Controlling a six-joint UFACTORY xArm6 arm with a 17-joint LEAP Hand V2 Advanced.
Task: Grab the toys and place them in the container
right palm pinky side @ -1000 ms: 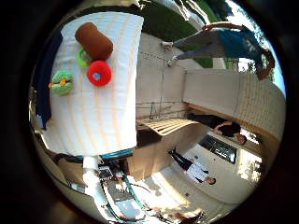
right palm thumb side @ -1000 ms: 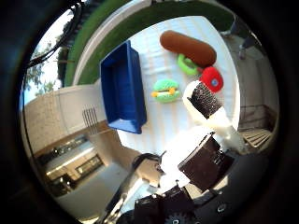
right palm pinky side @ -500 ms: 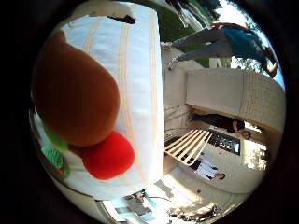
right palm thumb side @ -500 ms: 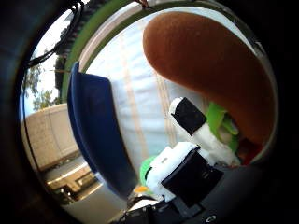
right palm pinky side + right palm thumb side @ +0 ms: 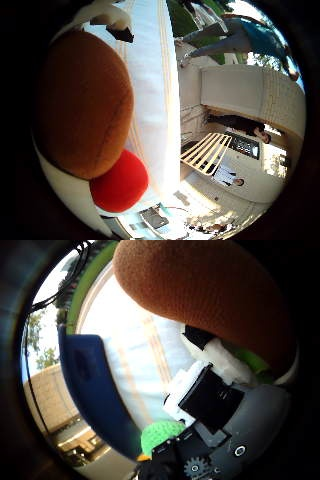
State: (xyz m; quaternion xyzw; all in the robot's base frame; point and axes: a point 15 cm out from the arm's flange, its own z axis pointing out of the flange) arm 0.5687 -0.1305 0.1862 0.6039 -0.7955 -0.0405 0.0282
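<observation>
The brown plush toy (image 5: 82, 102) fills much of both views, close to the palm, lying on the striped surface (image 5: 150, 100); the blue container (image 5: 92, 390) stands beside; a red toy (image 5: 120, 182) touches the brown toy; a green crocheted toy (image 5: 161, 434) lies near the container; the hand (image 5: 210, 405) reaches toward the brown toy, whether its fingers grip I cannot tell; no writing is readable.

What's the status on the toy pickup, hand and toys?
Hand right over the brown plush toy, grip state unclear. Red toy beside it on the striped cloth. Blue container empty from what shows. Nothing in the way.
</observation>
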